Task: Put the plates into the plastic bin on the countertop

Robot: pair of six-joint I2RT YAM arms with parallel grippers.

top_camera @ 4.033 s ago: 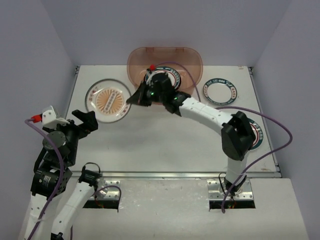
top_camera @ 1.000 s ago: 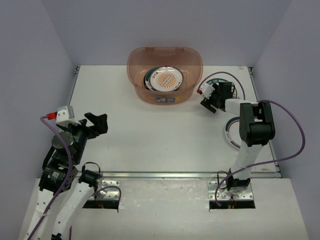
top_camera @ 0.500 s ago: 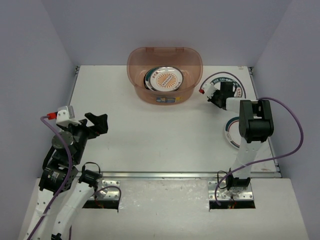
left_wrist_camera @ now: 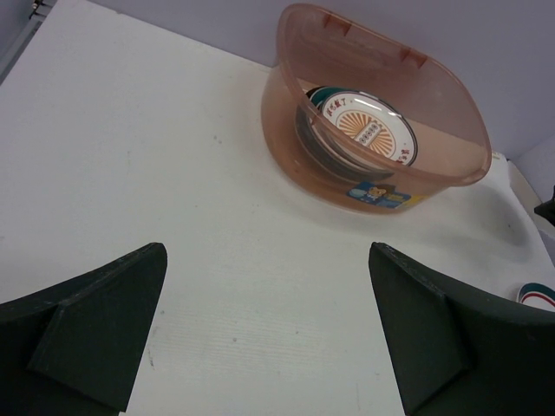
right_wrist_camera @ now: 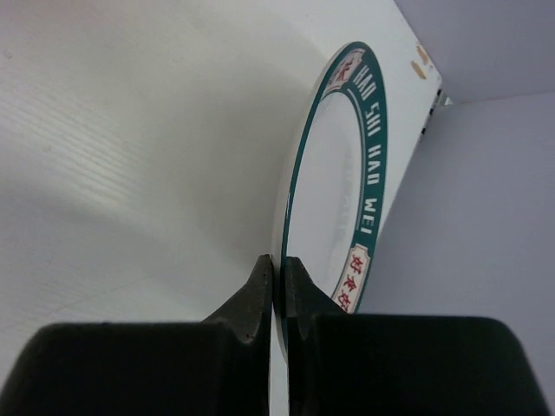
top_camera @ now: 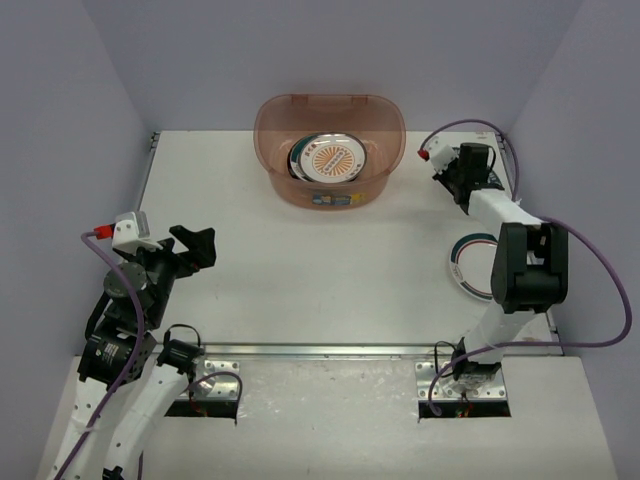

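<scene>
The plastic bin [top_camera: 325, 150] stands at the back middle of the countertop [top_camera: 300, 260], holding stacked plates with an orange sunburst plate [top_camera: 331, 160] on top. My right gripper [top_camera: 458, 178] is right of the bin, shut on the rim of a teal-rimmed lettered plate [right_wrist_camera: 347, 173], which stands on edge between the jaws of that gripper [right_wrist_camera: 279, 260]. Its wrist hides this plate from above. Another teal-rimmed plate [top_camera: 468, 266] lies under the right forearm. At the left, my left gripper [top_camera: 195, 245] hangs open over bare table. The left wrist view shows that gripper [left_wrist_camera: 267, 251] empty, facing the bin [left_wrist_camera: 373, 173].
The table's right edge and the side wall [right_wrist_camera: 486, 217] are close behind the held plate. The metal front edge [top_camera: 350, 349] runs along the near side. A sliver of the teal-rimmed plate [left_wrist_camera: 539, 293] shows at the lower right of the left wrist view.
My right gripper has shut on the teal-rimmed plate's rim and swung back and to the right, tipping the plate on edge. The left arm has not moved.
</scene>
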